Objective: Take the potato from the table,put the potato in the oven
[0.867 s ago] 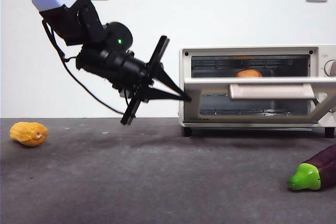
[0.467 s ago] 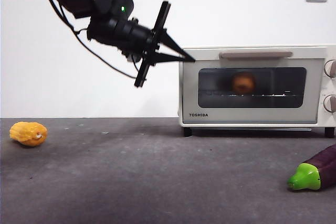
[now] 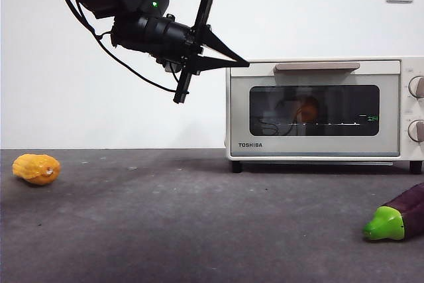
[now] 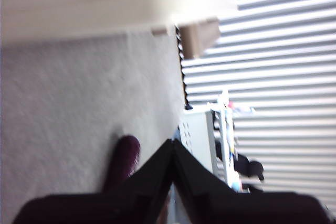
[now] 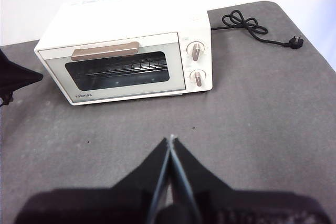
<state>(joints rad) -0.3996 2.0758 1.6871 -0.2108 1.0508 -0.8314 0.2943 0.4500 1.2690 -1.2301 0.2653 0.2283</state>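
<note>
Cream-white boxy Toshiba toaster oven (image 3: pixel 324 107) sits right of centre in the front view, dark glass door closed, beige bar handle (image 3: pixel 317 67) along the top edge of the door. The rounded brown-orange potato (image 3: pixel 307 110) shows dimly through the glass, inside the oven on the wire rack, centre-right of the frame.

Left gripper (image 3: pixel 244 63) hangs in the upper left of the front view, black jaws pinched together to a point, holding nothing, tip just beside the oven's top left corner; contact not clear. Left wrist view is blurred but shows the jaws (image 4: pixel 172 142) meeting at the tips.

Right gripper (image 5: pixel 170 139) is clenched and empty, above bare table in front of the oven, well apart from it.

Flat dark grey speckled table (image 3: pixel 199 223) spans the lower half. Yellow-orange corn cob (image 3: pixel 36 168) lies at far left, purple eggplant with green cap (image 3: pixel 397 217) at lower right edge. Black power cord (image 5: pixel 254 27) trails beside the oven in the right wrist view.
</note>
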